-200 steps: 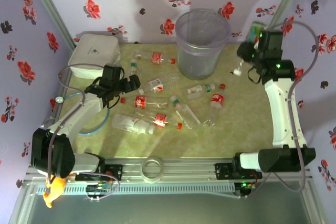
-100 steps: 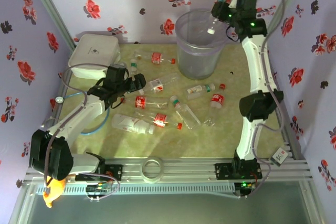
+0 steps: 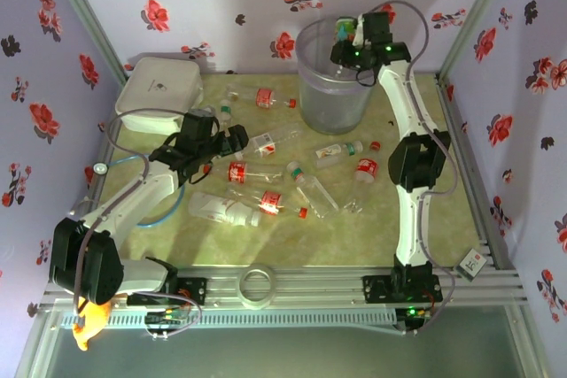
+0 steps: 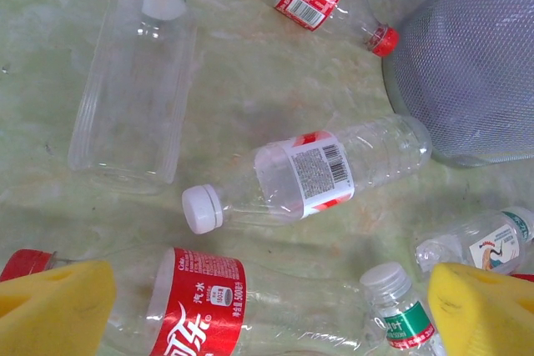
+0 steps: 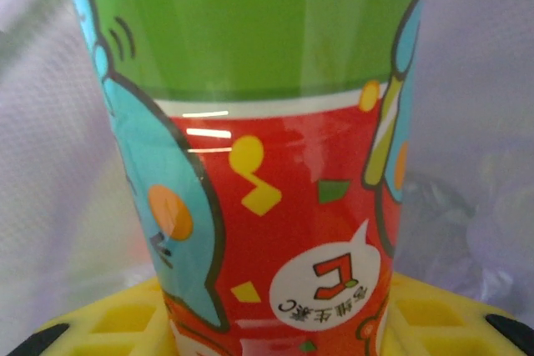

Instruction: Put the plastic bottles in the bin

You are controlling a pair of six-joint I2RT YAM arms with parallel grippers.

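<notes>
The right end effector (image 3: 347,39), clamped on a bright-labelled bottle (image 5: 267,164), hangs over the bin (image 3: 314,104); letting go looks like the next move. The left end effector (image 4: 267,314) gapes empty above loose bottles (image 4: 309,172).

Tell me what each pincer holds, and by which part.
Right pincer clamps a bottle with a green-and-red label, gripping its labelled body. Left pincer is open, holding nothing.

Green-marbled table (image 3: 372,236); scattered plastic bottles (image 3: 241,173), bin (image 3: 335,104), white box (image 3: 159,90).
</notes>
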